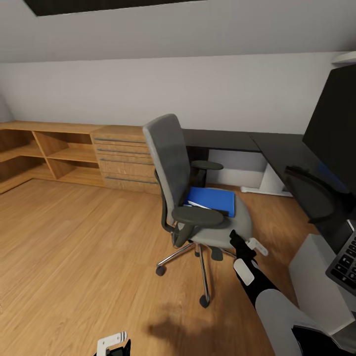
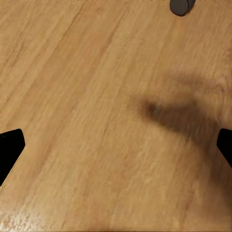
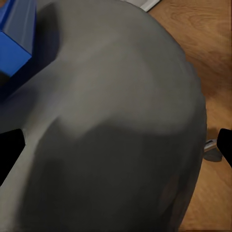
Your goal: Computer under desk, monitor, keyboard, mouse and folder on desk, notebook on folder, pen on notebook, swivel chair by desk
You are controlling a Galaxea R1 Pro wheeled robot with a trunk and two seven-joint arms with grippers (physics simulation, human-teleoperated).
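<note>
The left gripper (image 2: 116, 145) is hanging over bare wood floor (image 1: 74, 257) — fingers spread, gripping nothing. The swivel chair (image 1: 170, 163) is standing mid-room with the folder (image 1: 212, 199) lying on its seat. The right gripper (image 1: 243, 245) is hovering at the seat's front edge — spread wide, empty. The desk (image 1: 277, 146) is sitting rightward, carrying the monitor (image 1: 336, 123).

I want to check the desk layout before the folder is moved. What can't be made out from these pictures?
- Monitor: cut off by the head view's right edge.
- Keyboard: only a corner inside that edge.
- Folder: partly hidden by the swivel chair armrest; a corner shows in the right wrist view.
- Right gripper: seen from behind; jaws open.
- Left gripper: cut off at the bottom.
</note>
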